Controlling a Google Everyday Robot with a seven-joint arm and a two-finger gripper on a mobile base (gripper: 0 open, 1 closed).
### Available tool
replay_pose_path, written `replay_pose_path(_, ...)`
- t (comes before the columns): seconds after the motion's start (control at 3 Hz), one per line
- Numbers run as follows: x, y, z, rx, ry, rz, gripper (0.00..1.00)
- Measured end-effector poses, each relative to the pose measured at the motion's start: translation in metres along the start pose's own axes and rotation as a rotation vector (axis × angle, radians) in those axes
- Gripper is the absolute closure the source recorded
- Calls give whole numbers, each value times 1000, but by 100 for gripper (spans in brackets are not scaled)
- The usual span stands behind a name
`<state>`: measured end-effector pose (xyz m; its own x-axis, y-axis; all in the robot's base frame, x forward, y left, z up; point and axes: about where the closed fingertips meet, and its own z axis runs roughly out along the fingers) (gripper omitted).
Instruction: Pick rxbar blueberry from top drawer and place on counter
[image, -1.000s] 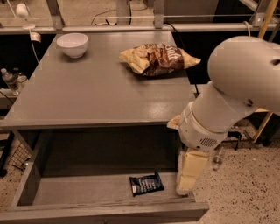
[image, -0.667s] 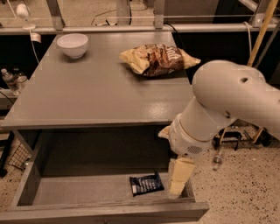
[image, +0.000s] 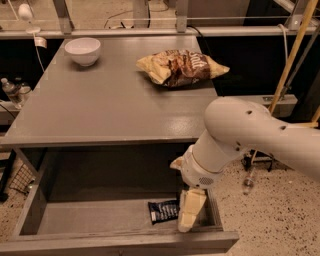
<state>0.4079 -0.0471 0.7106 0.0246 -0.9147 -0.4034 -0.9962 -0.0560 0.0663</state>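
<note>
The rxbar blueberry (image: 163, 211), a small dark bar with pale lettering, lies flat on the bottom of the open top drawer (image: 90, 220), near its right end. My gripper (image: 189, 215) hangs from the white arm (image: 240, 135) down into the drawer, just right of the bar and close beside it. The grey counter (image: 105, 107) lies above and behind the drawer.
A white bowl (image: 83, 51) stands at the counter's back left. A crinkled yellow-and-brown chip bag (image: 181, 66) lies at the back right. The drawer's front wall (image: 120, 244) runs below the gripper. A yellow pole (image: 295, 50) stands at the right.
The arm has swung left and lower, bringing the gripper from the drawer's right edge to just beside the bar. The bar has not moved.
</note>
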Motion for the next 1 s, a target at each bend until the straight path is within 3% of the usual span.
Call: replay_pose_path(1.0, 2, -38, 39, 95, -124, 40, 0)
